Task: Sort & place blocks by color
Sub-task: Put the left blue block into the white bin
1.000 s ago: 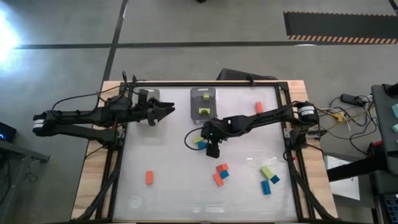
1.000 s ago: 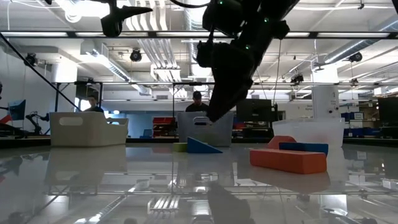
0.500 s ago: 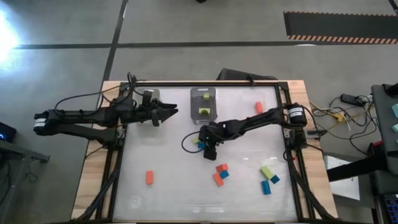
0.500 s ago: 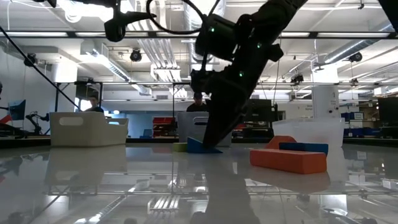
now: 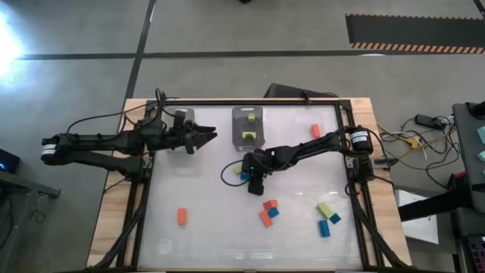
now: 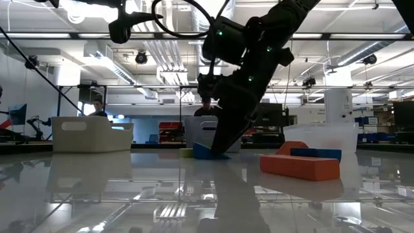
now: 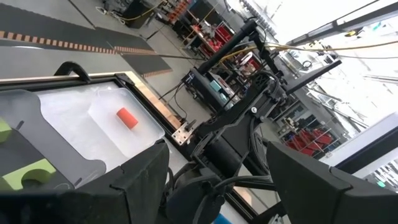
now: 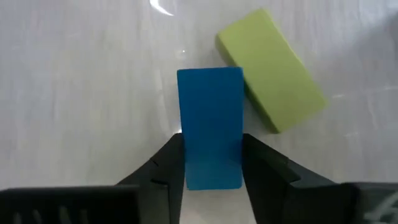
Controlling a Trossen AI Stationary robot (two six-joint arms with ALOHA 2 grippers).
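Right gripper (image 8: 211, 165): fingers (image 8: 163, 171) are closed on either side of the blue block (image 8: 210, 127), at its near end; the block is gripped. The block lies flat on the table (image 5: 204, 227), its long axis running straight away from the wrist, in line with the fingers. A green block (image 8: 270, 78) touches its far corner and lies skewed, long axis diagonal to the blue one.

Taking the centre bin (image 5: 247, 125) as landmark: the right gripper (image 5: 253, 179) and blue block sit on the table just in front of that bin. The left gripper (image 5: 204, 136) hangs beside the bin, toward the left arm's side, over a second bin (image 5: 180, 119); its fingers are spread and empty.

Progress, as a judgement: early. The centre bin holds a green piece (image 5: 246, 137). A clear bin to its right holds an orange block. Unsorted on the table: another orange block well in front and left, and a cluster (image 5: 268, 212) and further blocks (image 5: 326, 216) well in front and right.
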